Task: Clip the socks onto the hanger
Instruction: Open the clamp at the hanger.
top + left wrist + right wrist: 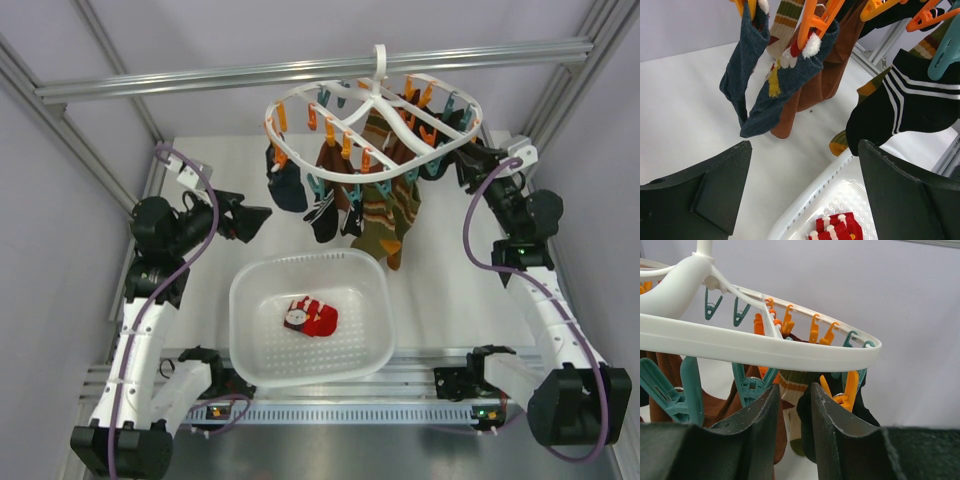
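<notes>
Socks [312, 318], red knit, lie bunched in the white perforated plastic basket [250, 300] on the counter [440, 300].
Left claw [248, 218] gapes wide, empty; oval white hanger [378, 90] dangles orange and teal clips; right claw [795, 387] narrow, gripping nothing visible.

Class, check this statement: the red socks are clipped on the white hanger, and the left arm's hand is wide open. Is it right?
One detail is wrong. The red socks are not clipped on the hanger; they lie in the white basket, as the top external view shows. The left hand is indeed wide open.
</notes>
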Available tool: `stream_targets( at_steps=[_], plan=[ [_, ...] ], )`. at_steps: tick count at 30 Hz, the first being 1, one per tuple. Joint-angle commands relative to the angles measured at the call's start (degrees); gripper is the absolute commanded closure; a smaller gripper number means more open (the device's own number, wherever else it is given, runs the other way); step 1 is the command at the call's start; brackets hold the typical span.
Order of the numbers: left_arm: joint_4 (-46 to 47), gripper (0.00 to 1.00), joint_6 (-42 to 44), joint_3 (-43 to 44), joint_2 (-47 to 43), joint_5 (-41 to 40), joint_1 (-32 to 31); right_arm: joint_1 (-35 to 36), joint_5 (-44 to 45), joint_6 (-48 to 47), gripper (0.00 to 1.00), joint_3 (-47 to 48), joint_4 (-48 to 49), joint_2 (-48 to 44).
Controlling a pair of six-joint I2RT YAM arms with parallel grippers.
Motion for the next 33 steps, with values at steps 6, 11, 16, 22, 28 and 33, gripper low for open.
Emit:
stream_targets(
  at_steps=[6,11,16,22,28,33],
  plan=[
    [3.5,0.08,1.1,1.1,-1.5,1.5,-0.2,0.7,-2.0,1.3,0.7,1.8,2.5,-2.3],
    [3.5,0.08,1.3,0.9,-1.5,2.0,-0.2,0.7,-3.4,4.3,0.71,2.0,2.9,-1.8],
    [3.5,0.08,1.7,0.7,-1.7,1.8,-0.2,0.6,-3.5,4.1,0.74,1.8,2.2,-1.8],
    [3.7,0.08,1.6,0.7,-1.5,1.8,-0.2,0.6,-2.0,4.9,0.79,1.8,4.3,-0.7],
    [4.4,0.09,1.2,0.2,-1.7,2.5,-0.2,0.6,0.1,6.4,0.79,3.0,4.2,0.7],
    [5.2,0.08,1.6,-0.7,-2.9,4.8,-0.2,0.7,0.4,8.5,0.91,4.0,3.6,1.4]
  ],
)
